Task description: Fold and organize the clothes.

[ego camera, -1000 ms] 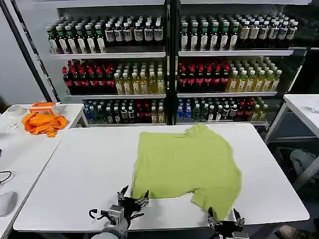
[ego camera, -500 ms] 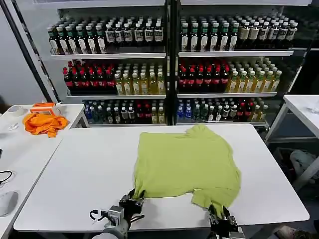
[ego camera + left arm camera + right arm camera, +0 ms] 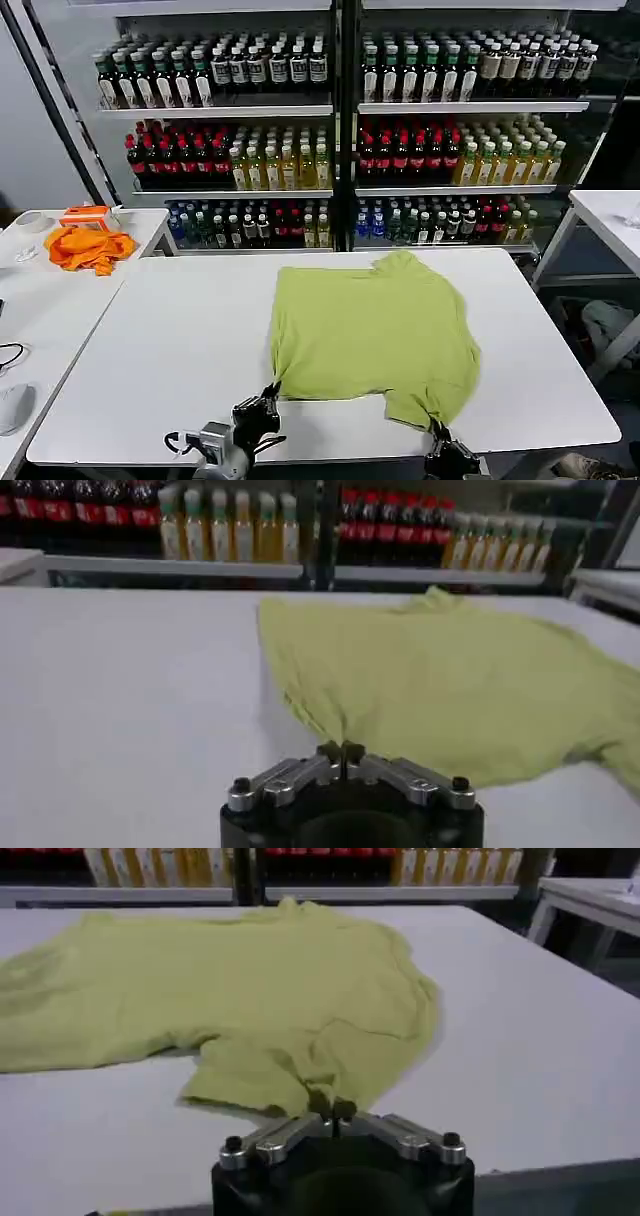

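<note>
The lime-green T-shirt (image 3: 375, 335) lies spread on the white table (image 3: 170, 350), slightly right of centre. At its near left corner my left gripper (image 3: 270, 393) is shut on the hem; the left wrist view shows that gripper (image 3: 340, 751) pinching the T-shirt (image 3: 470, 680) at its edge. By the near right corner my right gripper (image 3: 437, 432) is shut on the sleeve; its wrist view shows this gripper (image 3: 332, 1110) clamping a fold of the T-shirt (image 3: 250, 978).
An orange cloth (image 3: 88, 248) lies on the side table (image 3: 40, 300) at the left. Shelves of bottles (image 3: 330, 140) stand behind the table. Another white table (image 3: 610, 215) is at the right. Bare tabletop stretches left of the shirt.
Both grippers went from open, near the table's front edge, to shut on the shirt's near corners. The shirt's front edge has pulled a little toward me.
</note>
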Controlling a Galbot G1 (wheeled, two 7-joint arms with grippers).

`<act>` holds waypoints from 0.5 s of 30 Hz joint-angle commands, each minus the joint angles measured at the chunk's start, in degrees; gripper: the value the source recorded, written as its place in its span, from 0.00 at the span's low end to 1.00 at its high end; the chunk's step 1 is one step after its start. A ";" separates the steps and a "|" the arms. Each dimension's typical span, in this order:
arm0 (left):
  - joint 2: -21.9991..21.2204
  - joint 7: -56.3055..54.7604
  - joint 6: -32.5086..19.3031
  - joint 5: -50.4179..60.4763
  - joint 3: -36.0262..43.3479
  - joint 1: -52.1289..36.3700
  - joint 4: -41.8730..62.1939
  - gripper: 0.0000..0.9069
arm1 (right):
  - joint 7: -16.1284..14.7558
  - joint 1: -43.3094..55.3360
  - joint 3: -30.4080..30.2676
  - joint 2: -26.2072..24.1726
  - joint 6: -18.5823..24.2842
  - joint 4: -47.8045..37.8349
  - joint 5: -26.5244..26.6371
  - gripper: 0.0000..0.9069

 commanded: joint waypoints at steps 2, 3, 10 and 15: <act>1.37 1.85 -2.36 -4.45 -2.89 4.80 -9.42 0.02 | -1.23 -3.16 0.76 -0.31 1.56 7.51 -0.56 0.00; 1.55 1.98 -2.62 -4.55 -3.10 5.17 -9.86 0.02 | -1.41 -3.61 0.93 -0.46 1.78 8.24 -0.59 0.00; 4.44 2.76 -4.22 -3.86 -4.49 6.03 -12.75 0.02 | -3.69 -6.05 6.22 -5.66 7.37 12.64 -0.81 0.00; 5.50 2.49 -4.55 -4.41 -3.67 2.57 -9.85 0.02 | -4.29 1.08 8.74 -6.83 7.04 10.34 1.74 0.00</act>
